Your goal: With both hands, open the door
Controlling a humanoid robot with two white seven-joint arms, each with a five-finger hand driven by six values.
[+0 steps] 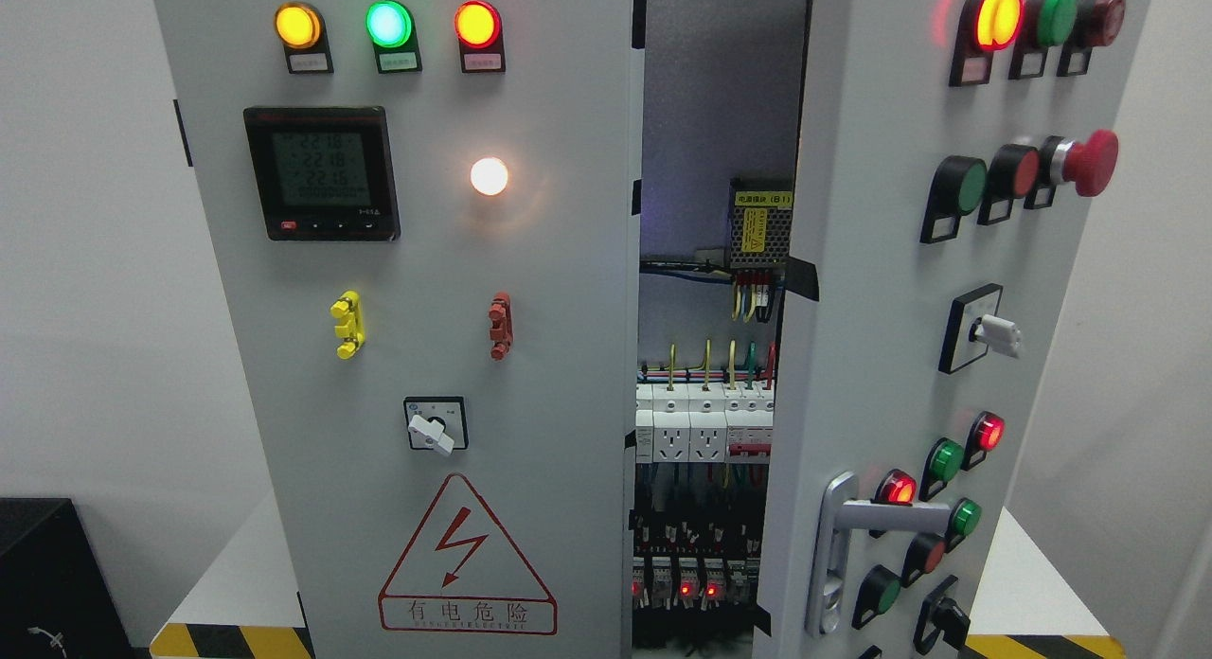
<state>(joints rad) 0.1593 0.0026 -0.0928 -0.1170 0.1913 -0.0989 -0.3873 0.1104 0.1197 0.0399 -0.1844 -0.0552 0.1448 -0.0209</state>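
A grey electrical cabinet fills the head view. Its right door [881, 290] stands partly swung outward, leaving a gap through which wiring, breakers [703, 432] and a power supply [759, 228] show. A silver lever handle [876, 519] sits low on that door, among green and red buttons and lamps. The left door [417, 432] is closed flat; it carries four lit lamps, a digital meter [322, 173], a rotary switch [435, 424] and a red hazard triangle [464, 555]. Neither of my hands nor arms shows in this view.
A red mushroom stop button [1089, 162] sticks out from the right door's upper part. The cabinet stands on a white base with yellow-black striped edging [232, 640]. A black box [47, 583] sits at lower left. White walls flank both sides.
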